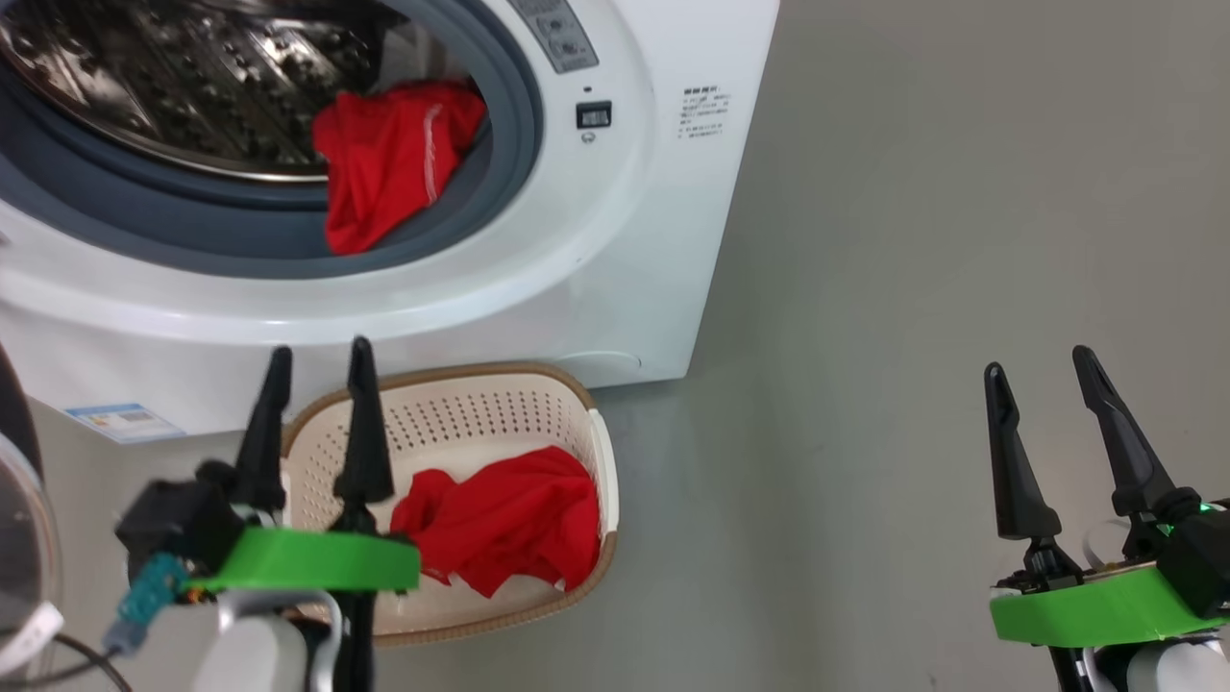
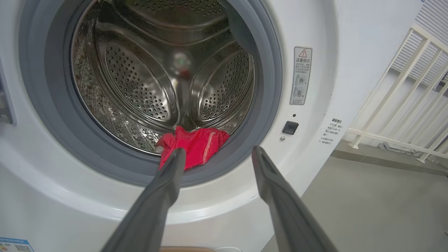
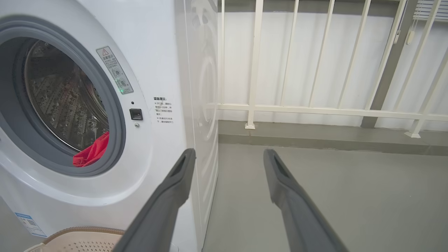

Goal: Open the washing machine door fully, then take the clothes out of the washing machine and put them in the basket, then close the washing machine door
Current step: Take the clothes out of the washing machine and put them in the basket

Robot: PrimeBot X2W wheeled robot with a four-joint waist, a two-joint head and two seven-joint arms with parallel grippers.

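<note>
One red garment (image 1: 394,163) drapes over the grey gasket (image 1: 509,144) at the mouth of the washing machine (image 1: 625,240); a second red garment (image 1: 509,519) lies in the basket (image 1: 461,413) below. The left end effector (image 1: 320,348) and right end effector (image 1: 1039,359) stand open, empty. I'd send the left in low, pinching deep into bunched fabric, clear of the gasket

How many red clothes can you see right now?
2. One garment drapes over the washing machine gasket; the other garment lies in the basket. More could be hidden underneath.

One red garment (image 1: 394,163) drapes over the white washing machine's (image 1: 615,288) grey gasket (image 1: 192,240); a second garment (image 1: 509,519) lies in the cream basket (image 1: 500,408).
</note>
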